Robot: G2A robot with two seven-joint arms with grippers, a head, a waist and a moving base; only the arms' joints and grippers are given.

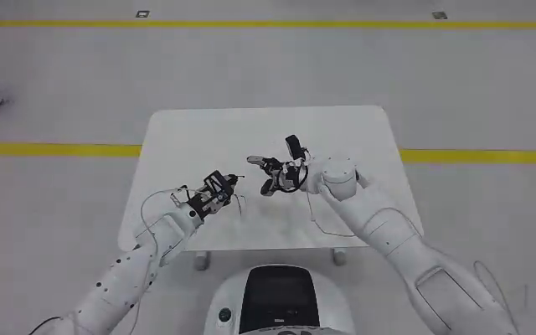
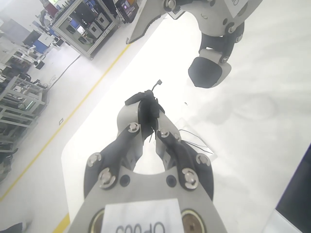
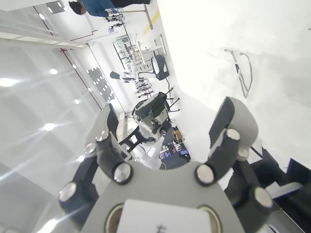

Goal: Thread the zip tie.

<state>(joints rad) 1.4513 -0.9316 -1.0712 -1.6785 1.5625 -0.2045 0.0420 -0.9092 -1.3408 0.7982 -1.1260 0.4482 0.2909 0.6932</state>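
A thin black zip tie (image 2: 152, 98) is pinched between the fingers of my left gripper (image 2: 148, 107), and its small square head (image 2: 159, 82) sticks out past the tips. In the top view the left gripper (image 1: 224, 188) hovers over the table's front middle. My right gripper (image 1: 260, 173) faces it from a short distance with its jaws wide apart and nothing between them. The left wrist view has the right gripper (image 2: 165, 60) just beyond the zip tie's head. From the right wrist, the open right gripper (image 3: 167, 110) frames the left gripper (image 3: 155, 116).
The white table (image 1: 335, 126) lies under both grippers. A clear flat tray (image 2: 194, 144) with a few spare black ties sits on it below the left gripper. Thin grey looped strands (image 3: 241, 73) lie on the tabletop farther off. The table's edges are close in front.
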